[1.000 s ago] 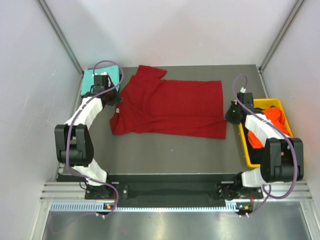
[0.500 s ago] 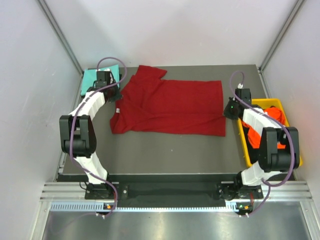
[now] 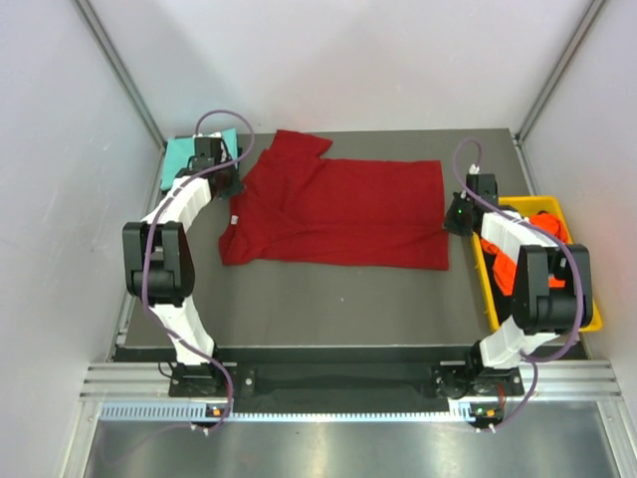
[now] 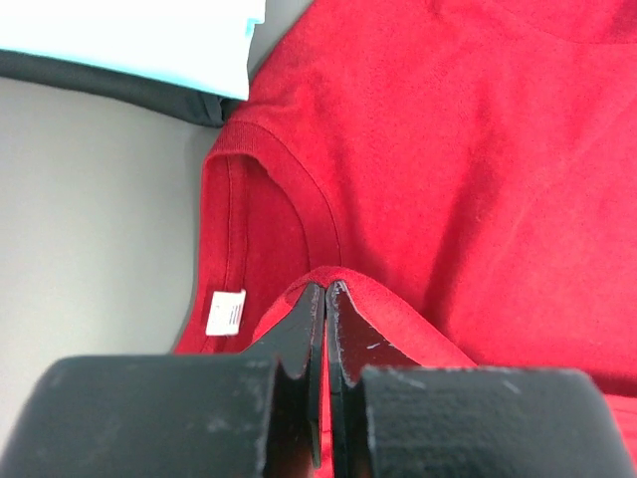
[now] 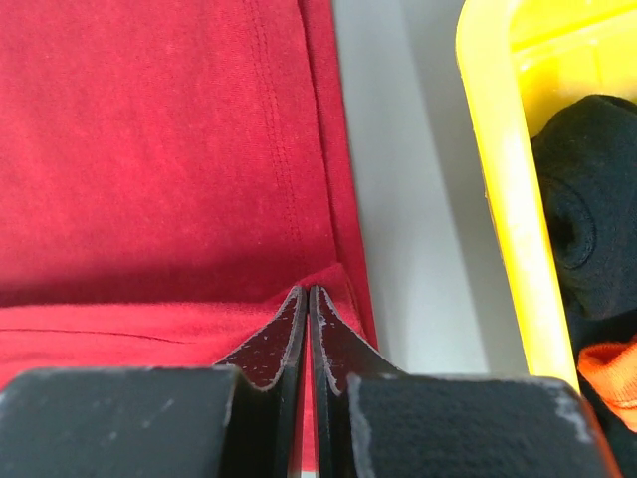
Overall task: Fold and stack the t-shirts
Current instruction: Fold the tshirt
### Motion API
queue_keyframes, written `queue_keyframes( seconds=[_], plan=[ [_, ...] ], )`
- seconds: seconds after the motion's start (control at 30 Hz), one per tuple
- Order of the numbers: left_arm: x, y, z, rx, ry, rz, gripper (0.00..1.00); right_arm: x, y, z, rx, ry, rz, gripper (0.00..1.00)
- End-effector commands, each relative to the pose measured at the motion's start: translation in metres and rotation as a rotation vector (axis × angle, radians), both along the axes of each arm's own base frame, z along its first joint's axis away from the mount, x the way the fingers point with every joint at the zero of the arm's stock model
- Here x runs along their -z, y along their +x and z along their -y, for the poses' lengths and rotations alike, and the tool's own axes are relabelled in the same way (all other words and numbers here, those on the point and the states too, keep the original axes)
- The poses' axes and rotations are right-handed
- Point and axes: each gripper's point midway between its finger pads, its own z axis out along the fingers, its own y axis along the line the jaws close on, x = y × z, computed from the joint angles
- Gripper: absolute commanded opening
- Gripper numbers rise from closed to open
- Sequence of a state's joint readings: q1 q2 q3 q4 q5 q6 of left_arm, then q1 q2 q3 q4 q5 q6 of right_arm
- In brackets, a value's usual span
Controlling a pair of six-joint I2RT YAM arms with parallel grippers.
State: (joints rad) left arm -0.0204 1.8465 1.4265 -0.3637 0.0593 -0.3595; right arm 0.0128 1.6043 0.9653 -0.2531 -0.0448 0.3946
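Observation:
The large dark red t-shirt (image 3: 338, 214) lies partly folded across the table, collar to the left. My left gripper (image 3: 227, 186) is at its left edge beside the collar (image 4: 269, 189), and it (image 4: 326, 289) is shut on a raised pinch of red cloth. My right gripper (image 3: 456, 214) is at the hem on the right, and it (image 5: 307, 292) is shut on a fold of the red hem. A folded teal t-shirt (image 3: 184, 154) lies at the back left corner. The orange t-shirt (image 3: 549, 231) and the black t-shirt (image 5: 587, 219) lie in the bin.
A yellow plastic bin (image 3: 486, 289) stands at the table's right edge, close to my right arm; its rim (image 5: 508, 199) is just right of the red hem. A white label (image 4: 225, 312) shows inside the collar. Grey walls close in both sides and the back.
Both grippers have moved a little toward the back of the table along the red shirt's side edges, still shut. The shirt's outline has barely changed.

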Motion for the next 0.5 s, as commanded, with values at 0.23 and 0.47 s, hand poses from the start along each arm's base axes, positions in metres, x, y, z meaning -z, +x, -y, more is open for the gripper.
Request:
queue_keyframes(
  seconds=[0.23, 0.47],
  plan=[
    [-0.008, 0.027, -0.001, 0.038, 0.011, 0.052, 0.0, -0.014, 0.023, 0.004, 0.005, -0.029, 0.063, 0.0],
    [-0.005, 0.036, -0.01, 0.006, 0.048, 0.05, 0.0, -0.011, 0.021, 0.006, 0.015, -0.036, 0.051, 0.0]
  ],
)
